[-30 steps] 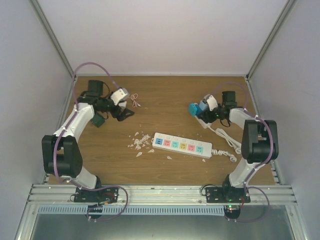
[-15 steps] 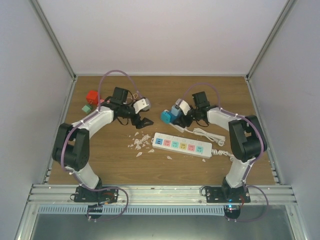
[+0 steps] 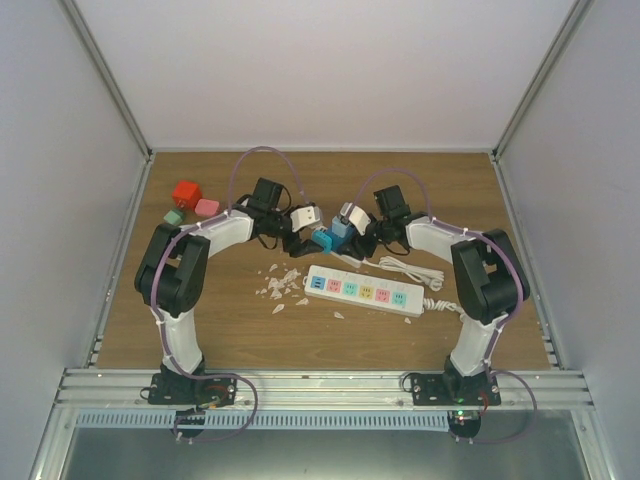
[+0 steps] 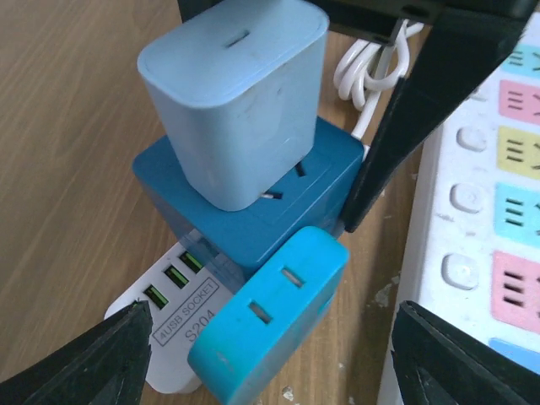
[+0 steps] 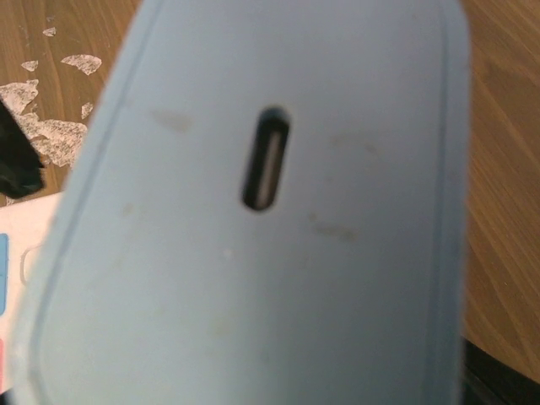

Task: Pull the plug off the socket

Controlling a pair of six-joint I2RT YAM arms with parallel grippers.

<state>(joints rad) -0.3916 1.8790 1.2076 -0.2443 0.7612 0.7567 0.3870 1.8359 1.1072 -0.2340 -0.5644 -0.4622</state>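
A pale blue plug (image 4: 236, 101) sits in a dark blue cube socket (image 4: 253, 202), which has a cyan face (image 4: 270, 312) and a white USB base (image 4: 164, 321). My right gripper (image 3: 347, 224) is shut on the cube and holds the assembly above the table; one of its black fingers (image 4: 422, 110) shows beside the cube. The plug (image 5: 270, 211) fills the right wrist view and hides those jaws. My left gripper (image 4: 270, 359) is open, its fingers on either side of the cyan end, with gaps on both sides. From above, socket (image 3: 322, 240) and plug (image 3: 340, 228) lie between the two grippers.
A white power strip (image 3: 365, 291) with coloured outlets lies just in front, its cable (image 3: 425, 272) coiled to the right. White scraps (image 3: 280, 283) litter the wood left of it. Red (image 3: 185, 191), pink (image 3: 207, 207) and green (image 3: 173, 216) blocks sit at the back left.
Both arms swung in toward the middle. The right one carried the plug and socket leftward, and the left one came from the back left to straddle the socket, its jaws narrowing a little.
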